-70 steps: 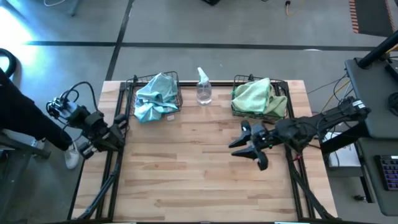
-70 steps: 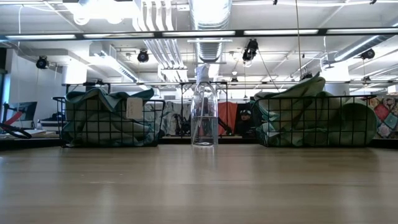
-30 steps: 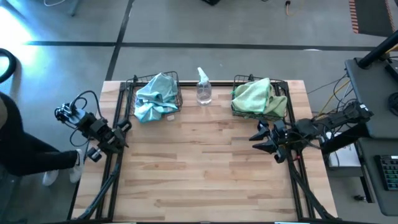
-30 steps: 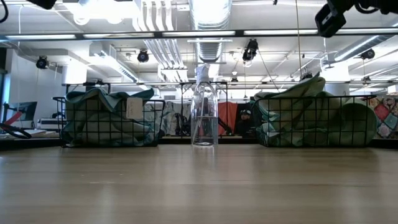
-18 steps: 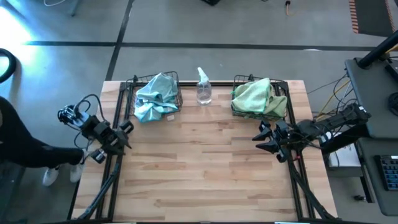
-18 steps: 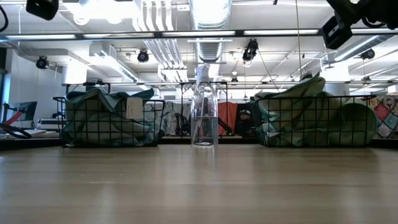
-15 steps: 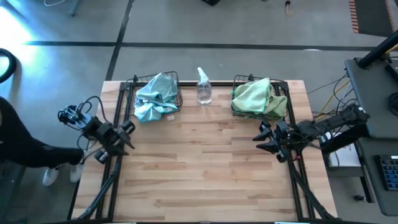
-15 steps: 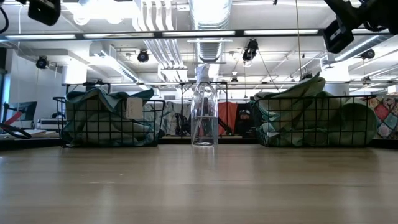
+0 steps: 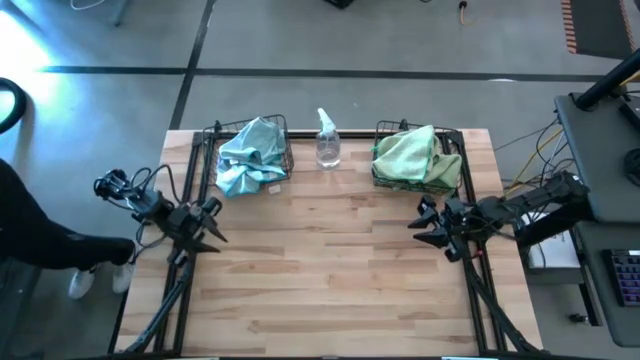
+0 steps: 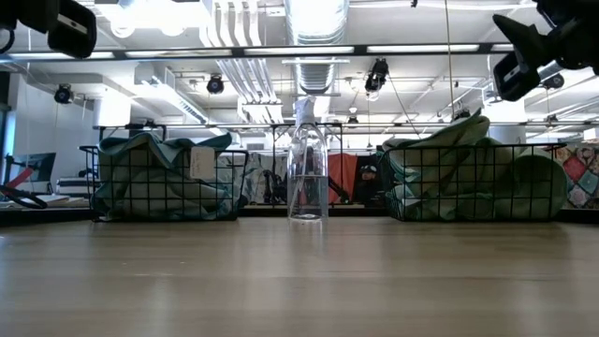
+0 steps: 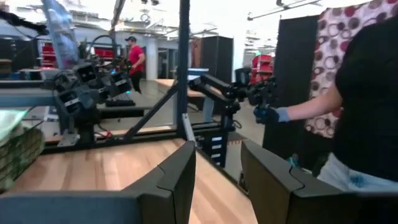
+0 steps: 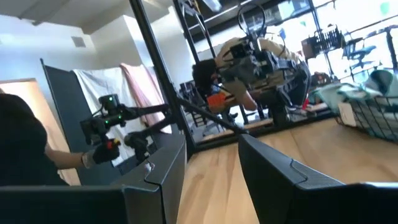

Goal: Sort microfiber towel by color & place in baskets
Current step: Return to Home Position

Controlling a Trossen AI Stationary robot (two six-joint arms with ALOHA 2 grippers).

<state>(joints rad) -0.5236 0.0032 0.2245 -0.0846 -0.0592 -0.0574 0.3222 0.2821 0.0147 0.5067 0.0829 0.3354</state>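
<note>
Worktop (image 9: pixel 320 265) of pale wood seen from above, with both arms drawn to its side edges. Left basket (image 9: pixel 288 158), at the far edge, holds the light blue towels (image 9: pixel 248 158). Right basket (image 9: pixel 456 142), also at the far edge, holds the pale yellow-green towels (image 9: pixel 408 155), which heap above its rim. Spray bottle (image 9: pixel 327 140), clear, stands upright between the two baskets, touching neither.

Left hand (image 9: pixel 211 222) hangs above the worktop's left edge, over the black frame rail (image 9: pixel 183 262), its fingers apart and holding nothing. Right hand (image 9: pixel 421 225) hangs near the right edge, in front of the right basket, its fingers likewise apart and holding nothing. In the low view both hands show only at the upper corners, well above the baskets.

A white tag (image 10: pixel 200 164) hangs on the blue towels at the front mesh; its print is too small to read. A person (image 9: pixel 30 245) in dark clothing stands beside the worktop's left side.
</note>
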